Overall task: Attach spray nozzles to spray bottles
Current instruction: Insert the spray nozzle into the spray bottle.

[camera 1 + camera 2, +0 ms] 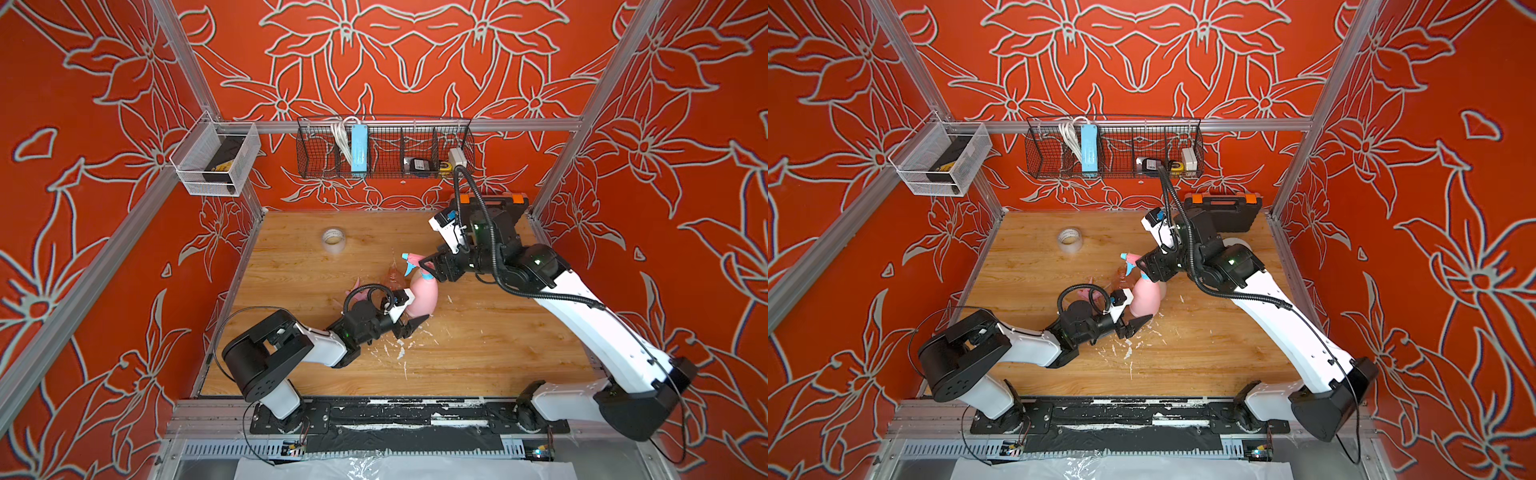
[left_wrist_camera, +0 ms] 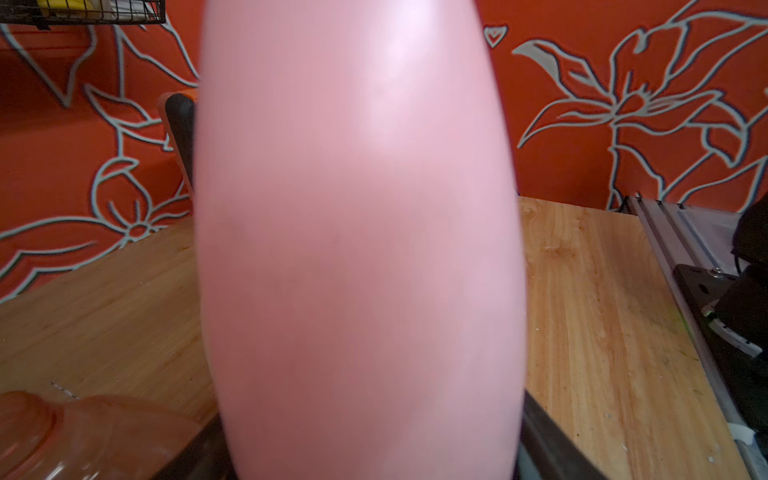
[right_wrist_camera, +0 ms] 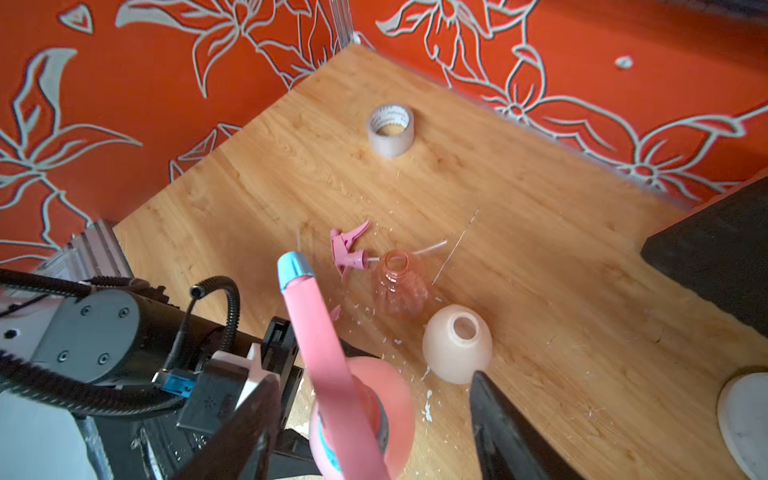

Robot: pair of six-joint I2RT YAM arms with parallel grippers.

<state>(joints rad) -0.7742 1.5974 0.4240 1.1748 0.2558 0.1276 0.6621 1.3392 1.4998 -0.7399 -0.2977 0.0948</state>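
Pink plastic fills the left wrist view: the pink bottle (image 2: pixel 357 208) is upright, pinched between the fingers of the left gripper (image 2: pixel 372 415). In both top views it sits mid-frame on the wooden table (image 1: pixel 478 353). A pink-and-blue nozzle (image 3: pixel 320 340) sits on its neck, and the right gripper (image 3: pixel 376 378) straddles it, jaws spread and touching neither side. Just upper left of it in a top view is the orange bottle (image 1: pixel 395 279). The cream bottle (image 3: pixel 457 343) is nearby (both open-mouthed), and the all-pink nozzle (image 3: pixel 347 251) lies beside the orange one.
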